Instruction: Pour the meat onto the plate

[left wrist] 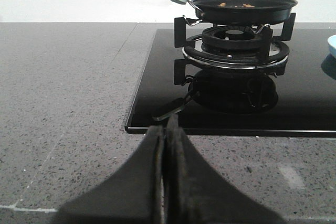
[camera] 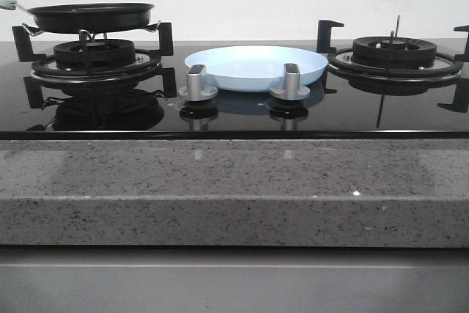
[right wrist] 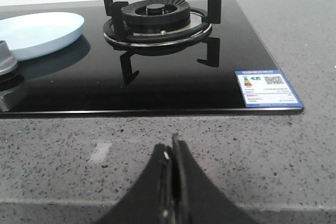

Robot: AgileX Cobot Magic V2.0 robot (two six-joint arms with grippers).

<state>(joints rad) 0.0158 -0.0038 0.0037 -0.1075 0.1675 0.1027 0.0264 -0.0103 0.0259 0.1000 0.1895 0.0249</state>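
Meat [left wrist: 233, 5] lies in the black pan [camera: 91, 16] on the left burner; plate [camera: 255, 67] sits mid-stove, bare. Left hand [left wrist: 164, 145] and right hand [right wrist: 172, 163] are both closed, holding nothing, above the counter [camera: 234, 188].

The right gripper [right wrist: 172, 156] hangs closed over the speckled counter [right wrist: 273, 156]. Beyond it sit an empty burner [right wrist: 156, 17] and the pale-blue plate [right wrist: 39, 32].

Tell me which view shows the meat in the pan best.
The left wrist view: a few small tan pieces of meat show just above the rim of the black frying pan on the burner. The front view shows the pan side-on, its inside hidden. The right wrist view shows neither pan nor meat.
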